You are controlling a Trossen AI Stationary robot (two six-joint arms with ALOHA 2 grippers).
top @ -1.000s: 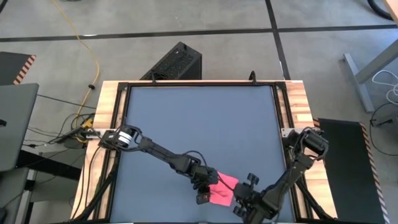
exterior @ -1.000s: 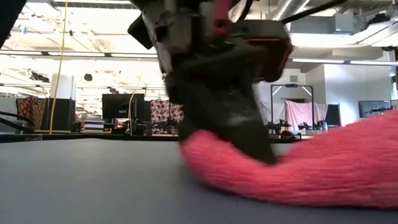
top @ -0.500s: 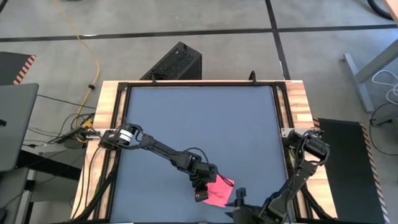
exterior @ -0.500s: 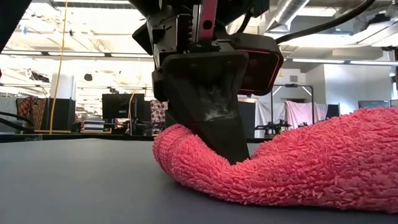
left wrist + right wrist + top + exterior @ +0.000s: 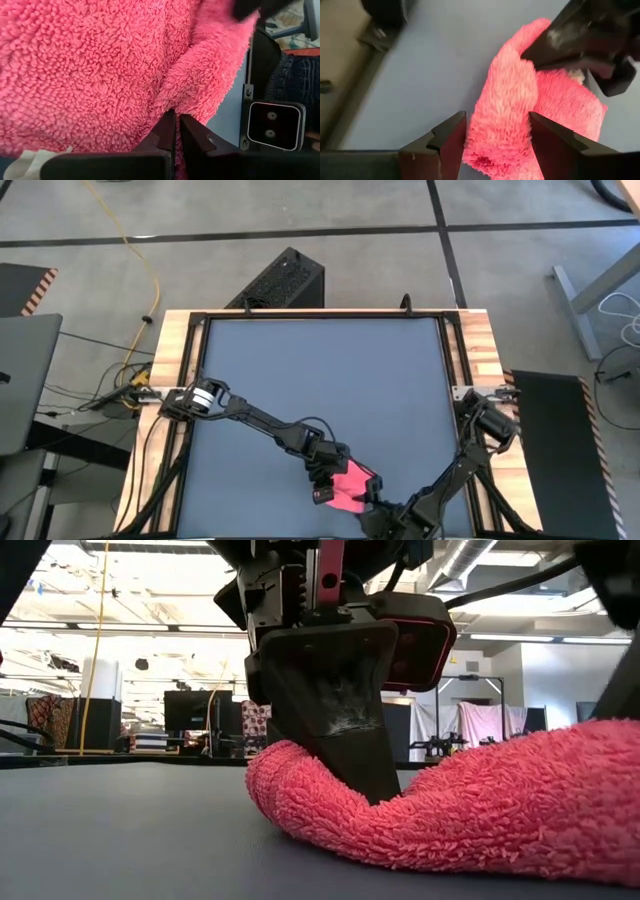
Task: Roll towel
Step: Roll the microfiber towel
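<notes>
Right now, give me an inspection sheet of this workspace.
Surface: dark grey tabletop, wood strips along both sides.
Job's things: pink towel bunched near the front edge, not rolled.
Clutter: nothing seen on the tabletop.
Grippers: left gripper shut, pinching a towel fold; right gripper open, fingers either side of the towel's end.
Cables: yellow cable on the floor, far left.
Surroundings: black box behind the table; concrete floor.

Left end effector [image 5: 330,483] is clamped shut, tips down at the table's near edge; right end effector [image 5: 497,131] gapes beside it.
</notes>
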